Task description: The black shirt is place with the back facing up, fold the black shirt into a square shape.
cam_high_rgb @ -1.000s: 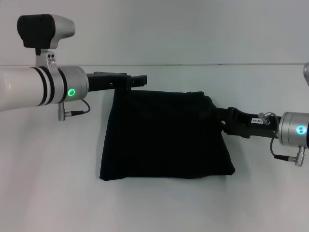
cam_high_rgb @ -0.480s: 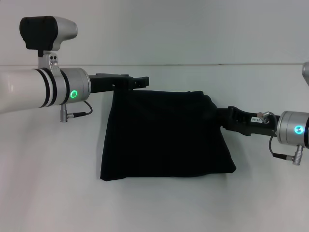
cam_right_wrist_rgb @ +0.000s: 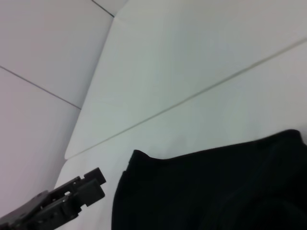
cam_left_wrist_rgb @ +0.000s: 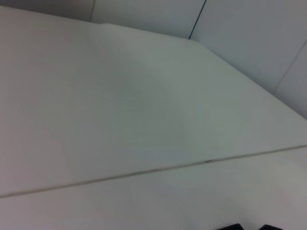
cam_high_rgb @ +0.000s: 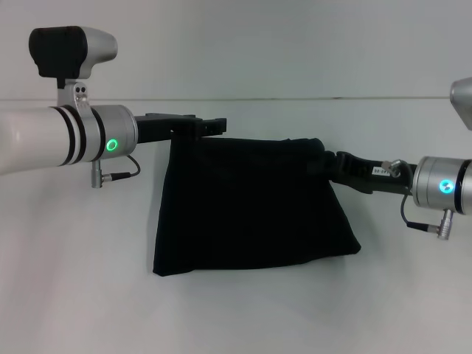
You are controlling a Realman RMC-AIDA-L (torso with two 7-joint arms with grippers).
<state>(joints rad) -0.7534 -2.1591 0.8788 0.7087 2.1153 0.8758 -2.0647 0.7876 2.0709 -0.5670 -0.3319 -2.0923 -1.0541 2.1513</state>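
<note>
The black shirt (cam_high_rgb: 251,206) lies as a broad folded panel in the middle of the head view, its lower edge on the white table (cam_high_rgb: 74,295). In the right wrist view the black shirt (cam_right_wrist_rgb: 216,191) fills the near part. My right gripper (cam_high_rgb: 324,164) is closing on the shirt's upper right corner, where the cloth bunches around it. My left gripper (cam_high_rgb: 214,125) hangs at the shirt's upper left corner. The right wrist view shows a strip of white between the left gripper (cam_right_wrist_rgb: 93,182) and the shirt's edge. I cannot tell whether it holds cloth.
The white table runs back past a seam (cam_high_rgb: 295,98), with pale walls (cam_high_rgb: 295,44) behind it. The left wrist view holds mostly the table and that seam (cam_left_wrist_rgb: 144,171).
My right gripper has moved up and to the left with the shirt's corner, and the shirt's right edge has shifted with it. The left arm has stayed in place.
</note>
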